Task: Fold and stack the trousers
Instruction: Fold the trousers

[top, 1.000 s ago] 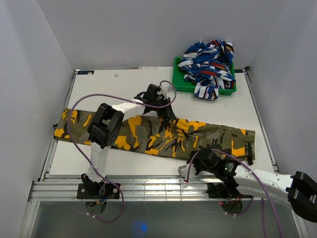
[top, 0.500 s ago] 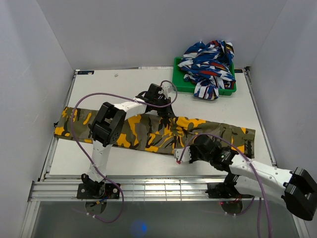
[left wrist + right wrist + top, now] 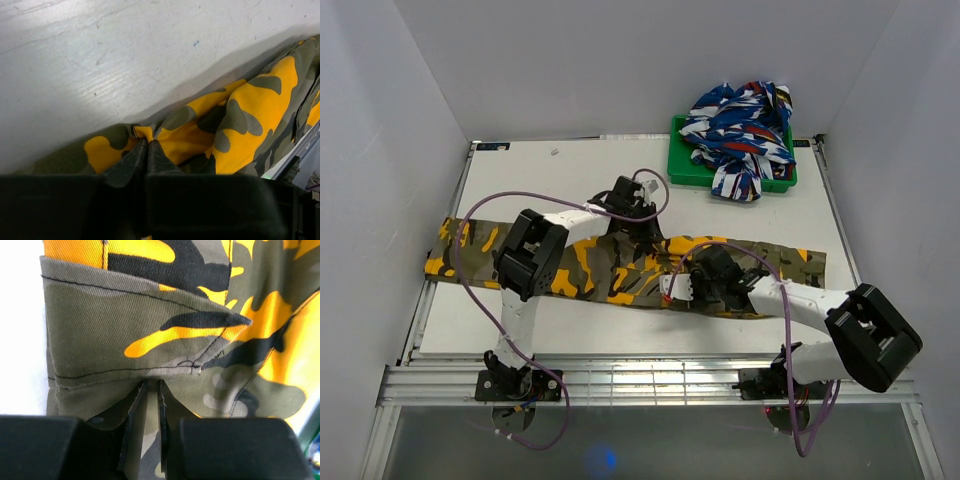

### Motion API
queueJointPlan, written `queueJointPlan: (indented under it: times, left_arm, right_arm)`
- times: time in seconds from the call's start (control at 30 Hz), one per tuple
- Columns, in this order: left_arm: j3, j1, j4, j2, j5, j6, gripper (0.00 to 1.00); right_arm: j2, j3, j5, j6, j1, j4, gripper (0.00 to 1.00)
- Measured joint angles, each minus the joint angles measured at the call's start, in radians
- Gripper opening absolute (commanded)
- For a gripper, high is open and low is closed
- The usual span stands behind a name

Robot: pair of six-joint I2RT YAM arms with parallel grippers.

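A: Trousers [image 3: 605,262] — where?

B: Laid out as a long, narrow camouflage band across the table [image 3: 550,180], side to side, closer to the near edge than the far. Left end right at the table's left edge, right end just short of the right edge.

A: Held by anything?

B: By the left only. Left tool [image 3: 147,144] pressed together on a bunched orange fold at the band's far edge, about mid-length. Right tool [image 3: 148,390] resting slightly open on the cloth just to the right of that, with a stitched olive flap lying flat beyond its fingertips.

A: Step in hand?

B: Probably a lengthwise tidy or the start of a fold, judging from one grip at the far edge and the right tool resting on the band. Best done slowly. Lift only enough to free the cloth, move both tools at one pace, and avoid pulling them apart, since the left pinch holds little cloth and could slip.

A: Room to move?

B: Bare table beyond the far edge of the band, so good for laying cloth over that way. Less room nearside, with the rail close. Green tray [image 3: 678,160] heaped with blue, red and white cloth [image 3: 740,125] in the far right corner, well apart from the band. Walls close on both sides — worth watching the left end at the table's edge.
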Motion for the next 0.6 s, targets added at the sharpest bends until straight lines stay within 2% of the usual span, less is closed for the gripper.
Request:
queueJointPlan:
  times: [0.03,0.07,0.17,0.37,0.6]
  left_arm:
    - [-0.015,0.002,0.000,-0.014,-0.006,-0.004,0.35]
    - [-0.027,0.005,0.000,-0.026,-0.008,-0.010,0.55]
    - [-0.048,0.034,0.003,-0.052,0.017,-0.016,0.75]
    - [-0.051,0.124,0.009,-0.088,0.167,0.021,0.77]
    - [-0.040,0.091,0.022,-0.058,0.322,0.026,0.77]
  right_arm:
    - [0.015,0.005,-0.003,-0.012,0.000,0.013,0.20]
    - [0.025,0.007,-0.005,-0.026,0.000,0.027,0.20]
    - [0.012,-0.037,-0.002,-0.081,0.007,0.096,0.20]
    - [-0.076,-0.202,0.044,-0.237,0.051,0.280,0.19]
    - [-0.078,-0.256,0.082,-0.327,0.074,0.360,0.18]
